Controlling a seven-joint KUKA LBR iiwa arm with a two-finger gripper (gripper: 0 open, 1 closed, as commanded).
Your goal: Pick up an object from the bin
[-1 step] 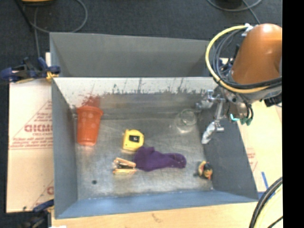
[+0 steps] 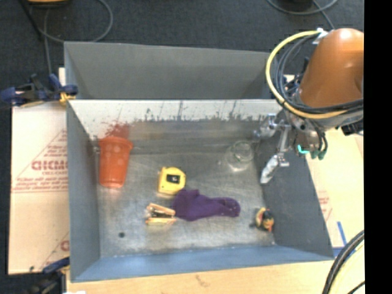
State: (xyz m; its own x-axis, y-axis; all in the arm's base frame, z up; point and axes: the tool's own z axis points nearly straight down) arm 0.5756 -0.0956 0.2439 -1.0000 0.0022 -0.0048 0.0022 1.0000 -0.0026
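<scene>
One clear cup [image 2: 237,157] by the bin's [image 2: 171,78] far wall sits beside the gripper [image 2: 269,170] — its opening cannot be told; centring overhead is advised.

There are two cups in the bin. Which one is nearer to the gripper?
The clear, see-through cup at the right, just beside the gripper. The orange cup is far off at the left side.
</scene>
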